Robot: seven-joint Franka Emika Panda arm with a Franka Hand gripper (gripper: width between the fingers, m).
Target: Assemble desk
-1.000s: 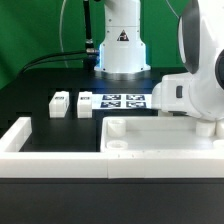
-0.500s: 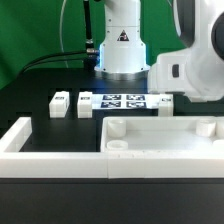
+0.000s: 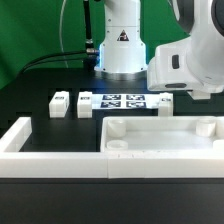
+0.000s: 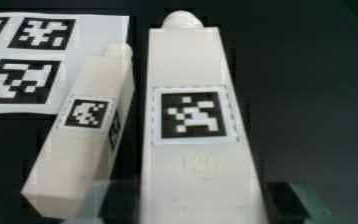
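Marker board (image 3: pixel 120 101) flat on the black table (image 3: pixel 40 80)

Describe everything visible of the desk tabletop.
The tabletop is a white, plastic-looking rectangular slab with a raised rim, hollow side up, with a round socket at its near corner on the exterior view's left. It lies flat on the black table, toward the exterior view's right, its near edge seemingly against the low white wall. One end runs out of frame.

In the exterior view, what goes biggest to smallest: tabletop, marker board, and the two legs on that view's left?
1. tabletop
2. marker board
3. outer leg and inner leg: tied, they look alike.
The tabletop is nearest the camera, which helps it look big.
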